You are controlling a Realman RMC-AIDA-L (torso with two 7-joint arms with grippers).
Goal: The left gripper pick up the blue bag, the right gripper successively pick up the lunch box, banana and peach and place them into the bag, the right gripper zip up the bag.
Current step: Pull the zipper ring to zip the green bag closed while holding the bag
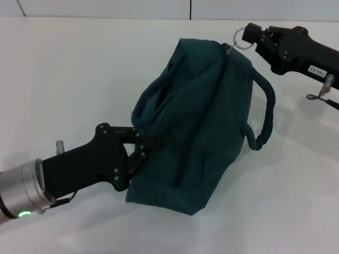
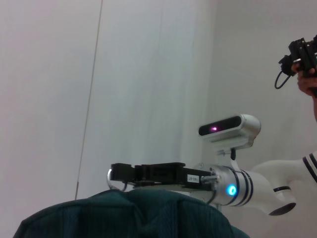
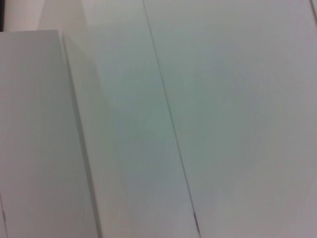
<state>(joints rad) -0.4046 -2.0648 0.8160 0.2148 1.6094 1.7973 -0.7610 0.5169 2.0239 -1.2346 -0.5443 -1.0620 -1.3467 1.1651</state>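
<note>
Dark teal cloth makes up the bag (image 1: pixel 196 132), which lies slumped across the middle of the white bench (image 1: pixel 63 79), its far end reaching toward the bench's far right corner. The zip runs along its top and looks closed for its whole length. One rolled handle (image 1: pixel 263 114) loops out on the side facing the bench's right edge.

At the near left, the left pincer (image 1: pixel 139 151) is clamped on the bag's near-left edge, its black fingers pinching a fold of cloth. At the far end, the right pincer (image 1: pixel 249 36) is closed on the metal ring (image 1: pixel 239 39) of the zip pull, at the bag's far tip.

From the left wrist view, the bag's cloth (image 2: pixel 129 215) fills the lower part, with the right pincer (image 2: pixel 116 173) just above it.
</note>
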